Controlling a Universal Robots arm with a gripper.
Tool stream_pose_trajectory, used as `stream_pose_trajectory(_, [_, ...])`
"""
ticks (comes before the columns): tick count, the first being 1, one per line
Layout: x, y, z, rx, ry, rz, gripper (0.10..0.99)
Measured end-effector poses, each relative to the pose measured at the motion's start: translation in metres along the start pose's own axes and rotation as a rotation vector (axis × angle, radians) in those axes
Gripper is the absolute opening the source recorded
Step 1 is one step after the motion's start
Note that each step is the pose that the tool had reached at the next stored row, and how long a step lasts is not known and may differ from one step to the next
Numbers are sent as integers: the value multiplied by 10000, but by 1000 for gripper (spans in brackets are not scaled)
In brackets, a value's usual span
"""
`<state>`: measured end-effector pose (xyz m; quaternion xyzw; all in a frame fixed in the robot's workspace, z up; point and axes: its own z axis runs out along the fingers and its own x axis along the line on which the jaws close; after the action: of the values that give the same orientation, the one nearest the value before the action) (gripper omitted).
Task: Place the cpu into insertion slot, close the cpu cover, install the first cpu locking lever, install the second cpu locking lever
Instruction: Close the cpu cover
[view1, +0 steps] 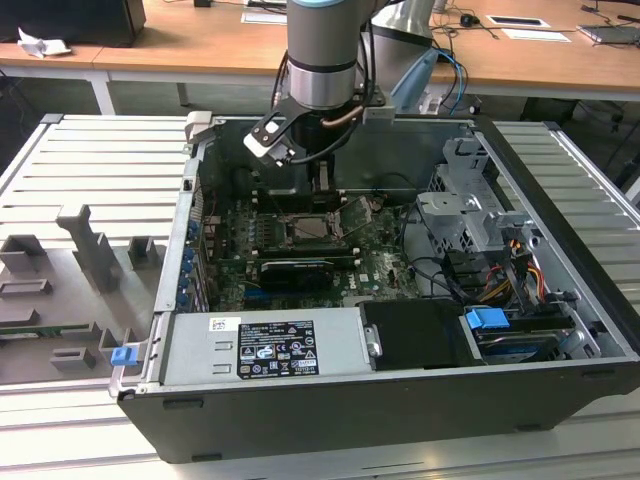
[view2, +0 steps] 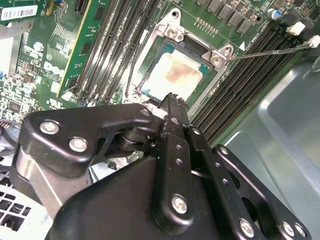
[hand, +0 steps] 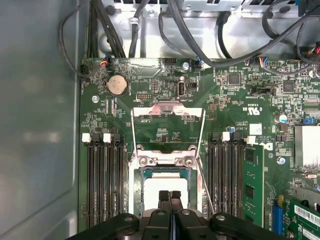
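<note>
The cpu (view2: 172, 74), a pale silvery square with a brownish smear, lies flat in the insertion slot (view2: 150, 60) on the green board. My gripper (view2: 172, 98) hangs over the cpu's near edge with its black fingers shut together and nothing between them; whether they touch the chip I cannot tell. In the first wrist view the gripper (hand: 170, 196) sits over the cpu (hand: 150, 192). Behind the slot, the cpu cover (hand: 167, 111) is swung open on its hinges. A thin locking lever (view2: 270, 50) sticks out, unlatched. In the exterior view the gripper (view1: 322, 200) reaches down to the slot (view1: 315, 230).
Black memory slots (hand: 105, 180) flank the socket on both sides. Inside the open case are a black graphics card (view1: 295, 270), a grey drive cage (view1: 470, 215), a power supply (view1: 265, 345) and cables (hand: 200, 30). A grey case wall (hand: 40, 115) stands close by.
</note>
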<state>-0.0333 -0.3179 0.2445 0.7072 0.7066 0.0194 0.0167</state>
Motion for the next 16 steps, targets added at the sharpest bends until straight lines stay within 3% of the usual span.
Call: stream_pose_trajectory(16, [1,7,-101,0,-25,-1,106])
